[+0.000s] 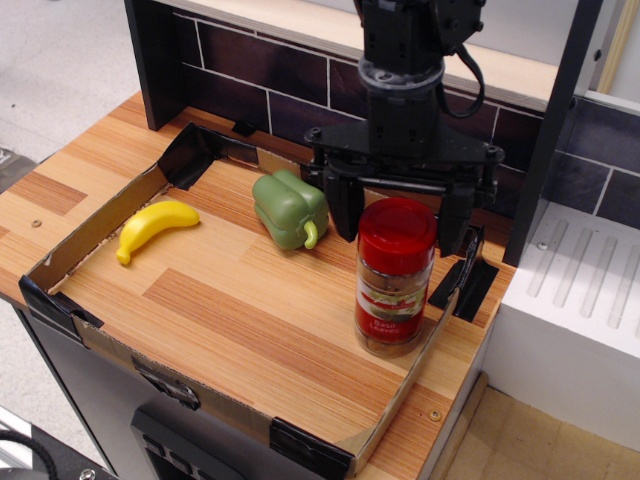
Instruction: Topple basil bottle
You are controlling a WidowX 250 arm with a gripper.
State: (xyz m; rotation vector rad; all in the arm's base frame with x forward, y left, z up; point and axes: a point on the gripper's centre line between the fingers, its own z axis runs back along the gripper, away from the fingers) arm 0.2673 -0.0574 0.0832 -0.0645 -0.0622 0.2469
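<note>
The basil bottle (393, 278) stands upright near the right wall of the shallow cardboard tray (110, 214). It is a clear jar with a wide red cap, dried flakes and a red-and-white label. My black gripper (398, 215) is open, just behind the cap. Its left finger (343, 208) and right finger (455, 218) straddle the cap's back half. I cannot tell if they touch it. The fingertips are visible on either side of the cap.
A green pepper (290, 208) lies left of the bottle. A yellow banana (154, 226) lies near the tray's left wall. A dark tiled back wall (250, 80) and a black post (556, 120) stand behind. A white appliance (575, 320) is at the right.
</note>
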